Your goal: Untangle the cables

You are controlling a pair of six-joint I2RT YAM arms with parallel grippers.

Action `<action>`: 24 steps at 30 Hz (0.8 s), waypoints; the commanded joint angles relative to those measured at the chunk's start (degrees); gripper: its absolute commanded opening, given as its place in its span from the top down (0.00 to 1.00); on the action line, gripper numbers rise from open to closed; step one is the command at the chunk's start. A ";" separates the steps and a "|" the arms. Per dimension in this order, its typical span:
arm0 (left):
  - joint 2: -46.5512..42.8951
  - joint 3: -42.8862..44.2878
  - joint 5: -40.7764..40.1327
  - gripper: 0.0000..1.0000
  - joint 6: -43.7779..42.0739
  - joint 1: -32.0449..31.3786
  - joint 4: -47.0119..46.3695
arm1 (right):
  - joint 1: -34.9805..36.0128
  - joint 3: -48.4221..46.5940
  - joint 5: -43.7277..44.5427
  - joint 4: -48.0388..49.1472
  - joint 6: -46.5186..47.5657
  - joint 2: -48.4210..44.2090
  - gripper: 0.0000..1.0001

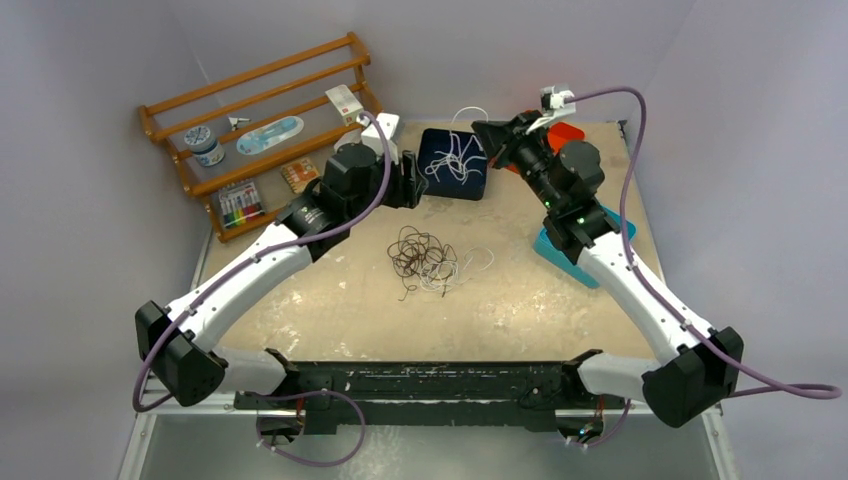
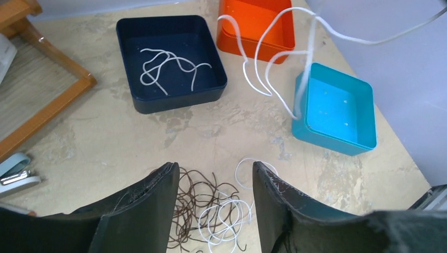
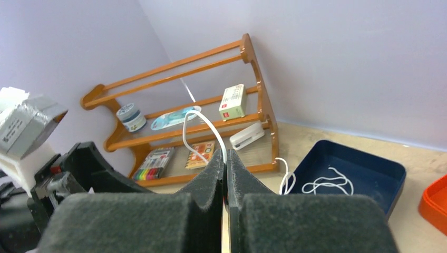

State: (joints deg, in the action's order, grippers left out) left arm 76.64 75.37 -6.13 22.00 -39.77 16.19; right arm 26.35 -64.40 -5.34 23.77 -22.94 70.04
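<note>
Beige tabletop (image 1: 520, 300) below, right gripper (image 3: 225, 158) clenched on white cable (image 3: 213, 129), left gripper (image 2: 215, 169) spread wide.

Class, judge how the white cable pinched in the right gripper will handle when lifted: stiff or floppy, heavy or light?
Probably floppy: the white cable hangs from the right gripper in loose, wavy loops. Likely light, being so thin. Its curl may persist, as it hangs kinked, not straight.

Soft, even, fairly bright light from above leaves only faint shadows beside the navy tray (image 2: 179, 100) and no glare, while the white cable (image 2: 310, 58) hanging right of that tray is smeared and out of focus.
</note>
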 commanded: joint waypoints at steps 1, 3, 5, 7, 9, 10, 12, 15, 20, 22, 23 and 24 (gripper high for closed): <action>-3.67 -1.77 -4.45 0.46 0.07 0.59 -0.80 | -0.87 -5.32 3.28 -2.74 4.18 0.52 1.00; -3.84 -2.70 -6.99 0.46 -0.02 0.86 0.75 | -1.31 -6.88 3.48 -3.81 5.00 1.63 1.00; -3.65 -3.73 -10.51 0.46 0.22 1.08 2.31 | -1.72 -8.36 3.46 -4.70 5.69 2.88 1.00; -3.33 -4.71 -13.13 0.46 0.72 1.17 3.97 | -2.10 -9.43 3.49 -4.78 6.19 4.12 1.00; -3.19 -6.05 -15.04 0.46 1.29 1.20 4.97 | -2.54 -10.44 3.50 -4.66 6.67 5.69 1.00; -3.35 -6.95 -15.81 0.46 1.74 1.26 5.19 | -2.84 -11.00 3.45 -4.57 6.75 6.46 1.00; -3.68 -9.28 -16.79 0.46 3.34 1.23 4.55 | -3.53 -12.13 3.12 -4.31 7.00 8.17 1.00; -3.79 -13.75 -17.03 0.46 6.48 1.26 2.50 | -4.55 -14.31 2.18 -4.02 7.43 11.48 1.00; -2.34 -19.29 -16.37 0.46 11.04 1.20 -0.46 | -5.79 -17.78 3.21 -2.51 9.87 18.12 1.00; -2.06 -20.72 -16.50 0.46 11.95 1.20 -1.29 | -6.43 -19.15 3.04 -1.77 10.66 21.24 1.00; -1.99 -21.14 -16.85 0.46 12.19 1.19 -1.45 | -6.62 -19.97 3.01 -1.60 10.84 22.79 1.00; -2.06 -21.53 -17.20 0.46 12.26 1.18 -1.57 | -6.84 -21.09 2.91 -1.50 10.94 24.25 1.00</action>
State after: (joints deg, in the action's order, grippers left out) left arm 74.78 54.81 -21.45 31.03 -38.74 19.42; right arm 20.47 -80.82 -2.50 19.18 -14.41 90.74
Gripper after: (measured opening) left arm 0.536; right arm 0.008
